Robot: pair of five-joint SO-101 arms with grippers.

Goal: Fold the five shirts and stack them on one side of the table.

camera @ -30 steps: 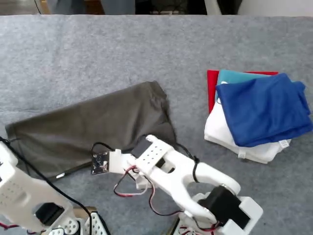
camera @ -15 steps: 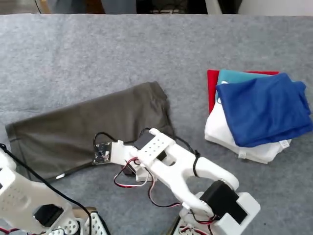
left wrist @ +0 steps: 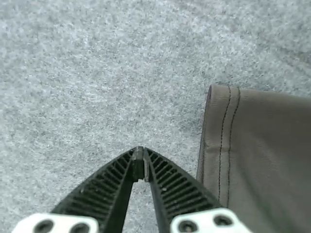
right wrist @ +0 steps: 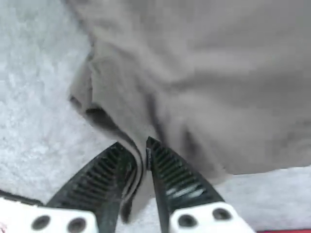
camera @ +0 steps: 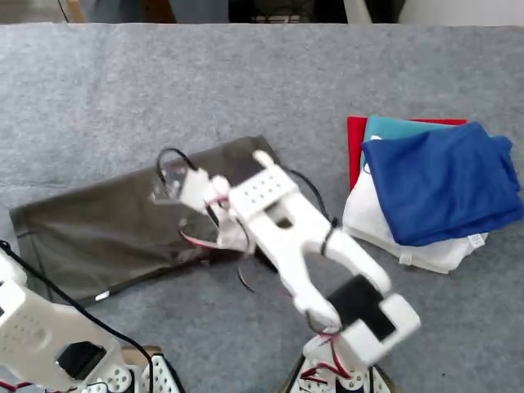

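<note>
A dark olive-grey shirt [camera: 106,221] lies spread across the left half of the grey table. My right arm [camera: 270,213] hangs over the shirt's right part. In the right wrist view my right gripper [right wrist: 141,145] is shut on a pinched fold of the shirt [right wrist: 204,63], which drapes away from the fingers. My left gripper [left wrist: 140,165] is shut on nothing, just above the bare felt beside the shirt's stitched hem corner [left wrist: 218,126]. At the right edge of the table sits a stack with a blue shirt [camera: 442,180] over white [camera: 377,229], teal [camera: 393,127] and red [camera: 354,147] ones.
The left arm's white body [camera: 33,327] stands at the near left corner. Grey felt [camera: 246,82] covers the table, with open room along the far side and between the olive shirt and the stack.
The right arm has swung from the shirt's near edge toward the far side, taking the near right part of the shirt with it. The left arm has barely moved.
</note>
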